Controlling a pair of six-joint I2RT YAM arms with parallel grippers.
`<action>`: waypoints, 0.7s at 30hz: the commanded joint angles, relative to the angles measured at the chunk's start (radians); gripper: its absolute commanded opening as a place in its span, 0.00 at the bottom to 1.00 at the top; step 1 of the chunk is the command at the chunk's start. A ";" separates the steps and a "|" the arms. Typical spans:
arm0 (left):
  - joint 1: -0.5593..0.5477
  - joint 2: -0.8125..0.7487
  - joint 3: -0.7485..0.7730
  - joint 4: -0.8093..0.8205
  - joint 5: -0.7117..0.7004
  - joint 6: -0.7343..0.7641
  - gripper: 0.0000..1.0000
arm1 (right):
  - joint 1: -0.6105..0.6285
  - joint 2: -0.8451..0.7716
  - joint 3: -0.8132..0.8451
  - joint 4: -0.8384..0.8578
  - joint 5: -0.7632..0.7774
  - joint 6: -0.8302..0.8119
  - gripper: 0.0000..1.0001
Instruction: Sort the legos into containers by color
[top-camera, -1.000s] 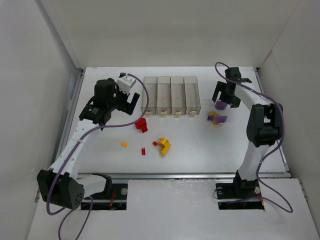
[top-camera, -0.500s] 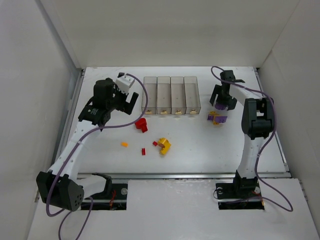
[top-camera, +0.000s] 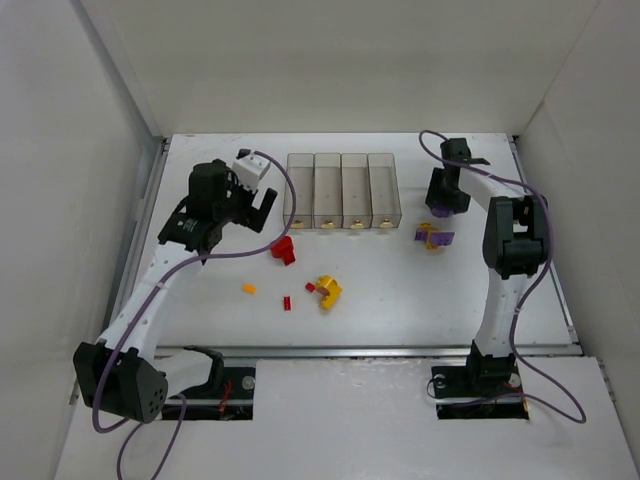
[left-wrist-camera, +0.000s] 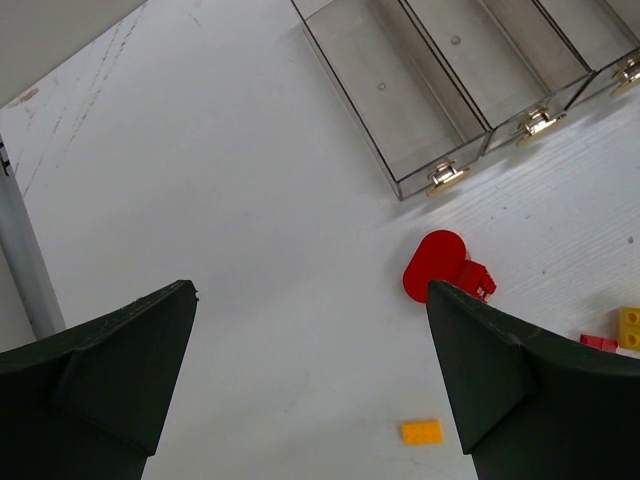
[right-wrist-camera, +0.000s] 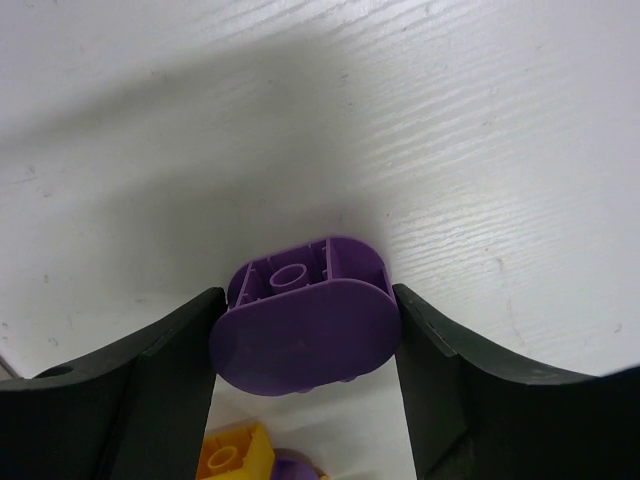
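Observation:
My right gripper is shut on a rounded purple lego, its fingers touching both ends, low over the table right of the containers. A purple and yellow cluster lies just in front of it, and its yellow corner shows in the right wrist view. My left gripper is open and empty, hovering left of the containers. A red lego lies by its right finger. A small orange brick lies nearer.
A yellow cluster and small red bits lie on the table in front of the containers. White walls close in the table at left, back and right. A metal rail runs along the left edge.
My right gripper has shifted slightly and closed its fingers onto the purple lego. My left arm has barely moved.

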 joint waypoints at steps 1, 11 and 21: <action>-0.002 -0.032 -0.033 0.023 0.018 0.038 0.99 | 0.019 -0.053 0.071 0.010 0.059 -0.080 0.13; -0.012 -0.022 -0.136 -0.003 0.101 0.246 0.99 | 0.192 -0.306 0.007 0.152 -0.136 -0.348 0.11; -0.021 -0.023 -0.238 0.030 0.264 0.395 0.99 | 0.270 -0.139 0.103 0.125 -0.313 -0.436 0.34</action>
